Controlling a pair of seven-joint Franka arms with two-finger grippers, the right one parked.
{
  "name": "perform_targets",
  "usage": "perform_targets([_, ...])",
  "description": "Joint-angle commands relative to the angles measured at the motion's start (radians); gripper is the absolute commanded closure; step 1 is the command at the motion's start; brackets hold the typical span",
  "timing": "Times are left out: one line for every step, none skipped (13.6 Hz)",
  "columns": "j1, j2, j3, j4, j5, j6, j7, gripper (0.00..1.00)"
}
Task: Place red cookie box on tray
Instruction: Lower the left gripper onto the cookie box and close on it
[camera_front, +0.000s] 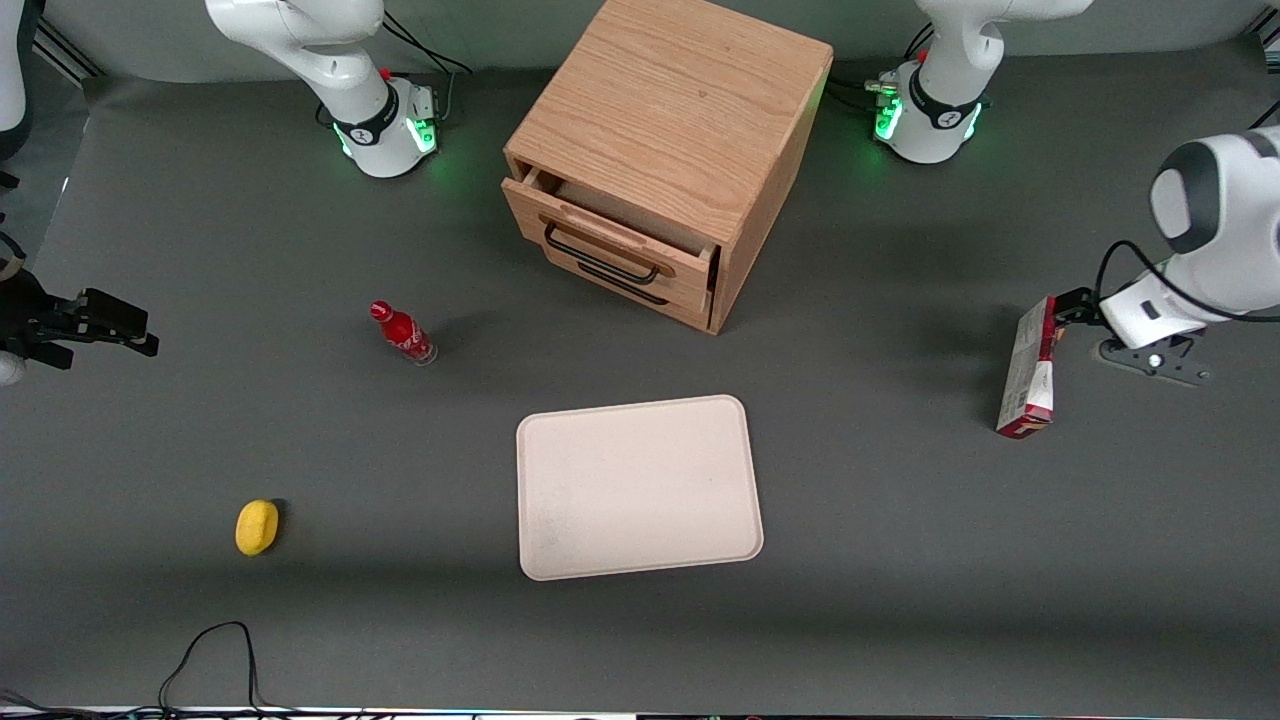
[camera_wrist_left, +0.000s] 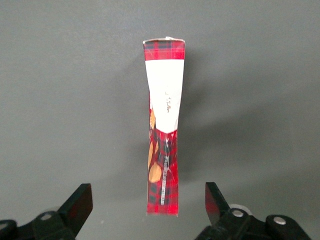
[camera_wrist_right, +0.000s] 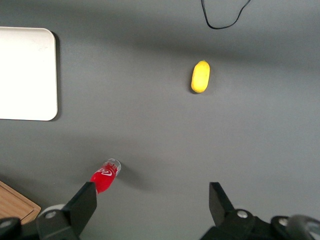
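Box (camera_front: 1027, 368): red cookie box, long and thin, standing on a narrow edge on the grey table, toward the working arm's end, well apart from the tray (camera_front: 638, 487). Across the table from the parked arm's end: lemon (camera_front: 257, 526), nearest the front camera; small red bottle (camera_front: 402, 333), upright; tray, flat and bare, in front of the wooden cabinet (camera_front: 665, 150), whose top drawer stands slightly open; then the box; then the gripper (camera_front: 1068, 308). Gripper: well above the box, still coming down to it; fingers spread wide with one on each side of the box, not touching it in the wrist view, holding nothing (camera_wrist_left: 145, 205). Box axis: long axis runs toward and away from the front camera, in line with the gripper's reach, thin width lying across the gap between the fingers. Judgement: grasp not yet made; coming down to close across the thin width looks the likely next step, then a carry sideways to the tray.
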Motion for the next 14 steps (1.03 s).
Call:
perform_targets([0.006,0.036,0.006,-0.019,-0.005,0.074,0.039,0.00])
perform_targets([0.006,0.065,0.006,-0.024,-0.007,0.113,0.039,0.00])
perform_targets([0.006,0.089,0.006,-0.027,-0.007,0.147,0.040,0.00])
perform_targets([0.006,0.107,0.006,-0.027,-0.008,0.163,0.040,0.00])
perform_targets([0.006,0.118,0.004,-0.027,-0.010,0.164,0.040,0.00])
perform_targets([0.006,0.125,0.004,-0.033,-0.021,0.166,0.040,0.00])
perform_targets([0.004,0.135,0.004,-0.036,-0.040,0.169,0.040,0.00])
perform_targets([0.004,0.147,0.004,-0.038,-0.048,0.181,0.042,0.00])
perform_targets([0.004,0.153,0.003,-0.041,-0.050,0.192,0.043,0.00])
perform_targets([0.002,0.155,0.004,-0.042,-0.050,0.193,0.045,0.00])
perform_targets([0.004,0.162,0.004,-0.042,-0.056,0.195,0.045,0.00])
perform_targets([0.002,0.167,0.003,-0.042,-0.068,0.207,0.045,0.00])
perform_targets([0.001,0.175,0.003,-0.042,-0.074,0.209,0.045,0.00])
perform_targets([0.001,0.176,0.003,-0.042,-0.077,0.210,0.045,0.01])
